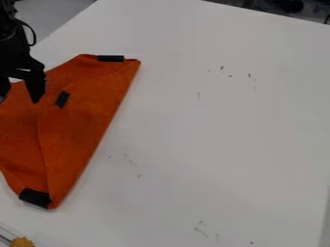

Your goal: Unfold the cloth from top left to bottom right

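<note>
The gripper [19, 98] hangs at the upper left over the left part of the orange cloth [80, 130], its two fingers spread apart with nothing seen between them. The cloth lies folded at the left, cut off by the view's left edge. Its long right edge slants from the upper right down to a point at the lower left, and a layer's edge runs down its middle. Black patches mark its top edge [110, 58], its upper middle [62, 99], just right of the gripper, and its bottom corner [35, 198]. Whether the fingertips touch the cloth, I cannot tell.
The white table [219, 130] extends to the right of the cloth, with small dark marks on it. A yellow object [22, 242] is at the bottom left corner. The table's far edge crosses the top right, with dark items beyond.
</note>
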`<state>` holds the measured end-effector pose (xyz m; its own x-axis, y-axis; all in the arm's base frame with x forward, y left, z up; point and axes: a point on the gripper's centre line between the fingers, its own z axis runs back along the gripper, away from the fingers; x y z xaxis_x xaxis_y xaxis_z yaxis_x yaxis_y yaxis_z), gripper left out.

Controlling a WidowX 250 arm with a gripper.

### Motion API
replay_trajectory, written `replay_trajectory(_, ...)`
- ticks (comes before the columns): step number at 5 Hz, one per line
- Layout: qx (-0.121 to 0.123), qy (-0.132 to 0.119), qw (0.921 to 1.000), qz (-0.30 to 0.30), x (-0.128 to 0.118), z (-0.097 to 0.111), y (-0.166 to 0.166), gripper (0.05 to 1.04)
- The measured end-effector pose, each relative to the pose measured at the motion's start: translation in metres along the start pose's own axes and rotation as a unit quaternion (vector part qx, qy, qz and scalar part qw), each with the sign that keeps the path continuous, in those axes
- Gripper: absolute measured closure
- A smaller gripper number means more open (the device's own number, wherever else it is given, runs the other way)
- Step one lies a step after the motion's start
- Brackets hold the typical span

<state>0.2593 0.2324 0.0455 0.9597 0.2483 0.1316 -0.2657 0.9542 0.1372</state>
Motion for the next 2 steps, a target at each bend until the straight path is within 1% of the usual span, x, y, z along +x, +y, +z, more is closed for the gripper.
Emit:
replay_trajectory(1, -0.007, 0.016, 0.9998, 0.001, -0.004, -0.009, -0.004, 0.083)
replay_trajectory(2, -0.005, 0.038, 0.9992, 0.013, -0.005, -0.008, -0.016, 0.083)
